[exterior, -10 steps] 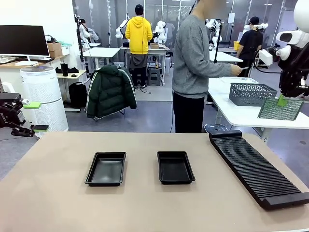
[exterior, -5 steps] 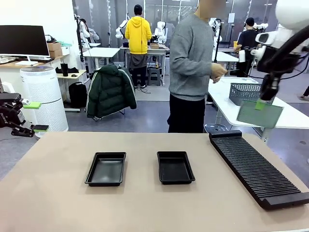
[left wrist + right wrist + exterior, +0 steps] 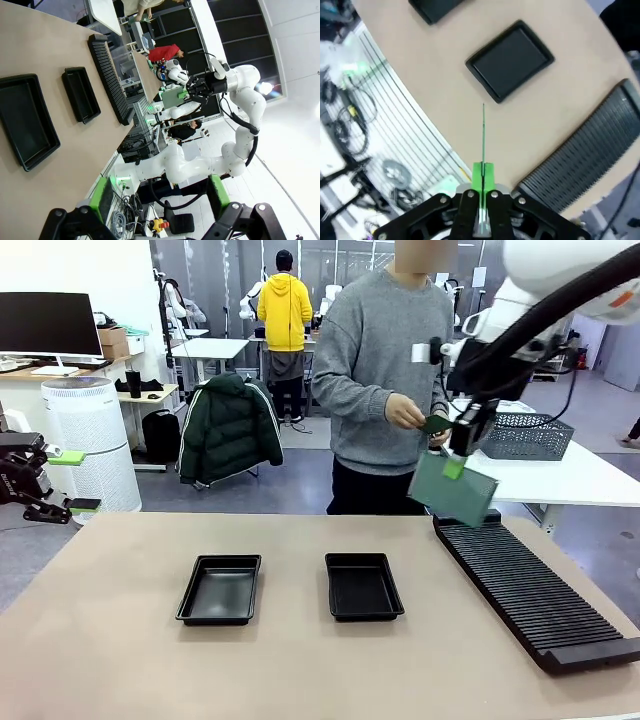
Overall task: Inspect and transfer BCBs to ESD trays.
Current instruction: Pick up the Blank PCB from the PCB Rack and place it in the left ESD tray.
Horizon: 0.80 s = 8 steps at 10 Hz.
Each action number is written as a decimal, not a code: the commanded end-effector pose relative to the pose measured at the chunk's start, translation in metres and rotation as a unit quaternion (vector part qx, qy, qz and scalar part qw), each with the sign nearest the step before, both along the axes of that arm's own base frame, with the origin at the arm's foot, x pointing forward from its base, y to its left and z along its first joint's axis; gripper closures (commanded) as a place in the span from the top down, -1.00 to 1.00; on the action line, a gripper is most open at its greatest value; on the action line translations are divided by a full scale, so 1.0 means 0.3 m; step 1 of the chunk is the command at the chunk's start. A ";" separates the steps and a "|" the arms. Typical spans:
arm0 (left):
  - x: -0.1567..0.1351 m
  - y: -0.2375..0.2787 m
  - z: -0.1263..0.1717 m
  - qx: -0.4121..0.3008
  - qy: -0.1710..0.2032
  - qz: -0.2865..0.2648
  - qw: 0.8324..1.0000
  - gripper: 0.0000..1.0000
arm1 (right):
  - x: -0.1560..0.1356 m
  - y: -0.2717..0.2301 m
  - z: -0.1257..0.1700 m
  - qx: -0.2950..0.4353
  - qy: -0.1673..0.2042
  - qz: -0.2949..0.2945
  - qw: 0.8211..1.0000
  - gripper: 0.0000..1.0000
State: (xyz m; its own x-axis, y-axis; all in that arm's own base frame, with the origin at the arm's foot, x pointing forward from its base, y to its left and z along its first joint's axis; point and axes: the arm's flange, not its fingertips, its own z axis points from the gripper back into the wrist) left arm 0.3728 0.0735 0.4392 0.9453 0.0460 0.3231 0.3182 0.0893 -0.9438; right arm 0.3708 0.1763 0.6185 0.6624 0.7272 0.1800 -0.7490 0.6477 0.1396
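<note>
- The right tool (image 3: pixel 455 466) is clenched on the upper edge of a thin flat green circuit board (image 3: pixel 452 492). The board hangs tilted in the air with a broad face towards the front camera, which I judge to be a pose for inspecting that face.
- The board hangs above the near part of the worktop, beside the near end of the long black ribbed rack (image 3: pixel 530 585), clear of it and well apart from both trays. In the right wrist view it is edge-on, a thin line between the green pads.
- The left shallow black plastic tray (image 3: pixel 220 588) and the right shallow black plastic tray (image 3: pixel 363 585) lie side by side, apart, mid-way across the tan worktop (image 3: pixel 300 670). Both are empty and open upward, ready to take a board laid flat.
- The person's hand (image 3: pixel 405 412) is near the right tool and holds a small dark green flat piece. I cannot tell what the piece is.
- The left tool (image 3: pixel 72 482) is released, jaws wide, and sits off the worktop's left edge, out of the way.
- Transfer looks not yet done. The board probably has to be turned flat, since a tray leaves little spare room.
</note>
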 end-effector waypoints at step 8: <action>-0.002 0.000 0.003 -0.001 0.000 0.000 1.000 1.00 | 0.018 0.561 -0.206 0.118 0.052 -0.221 0.967 -0.96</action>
State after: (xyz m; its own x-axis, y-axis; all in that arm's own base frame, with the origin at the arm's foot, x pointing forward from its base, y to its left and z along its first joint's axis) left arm 0.3728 0.0736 0.4392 0.9452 0.0460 0.3231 0.3183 0.0894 -0.9438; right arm 0.3758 0.3346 0.5618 0.9080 0.3592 0.2155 -0.4160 0.8341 0.3622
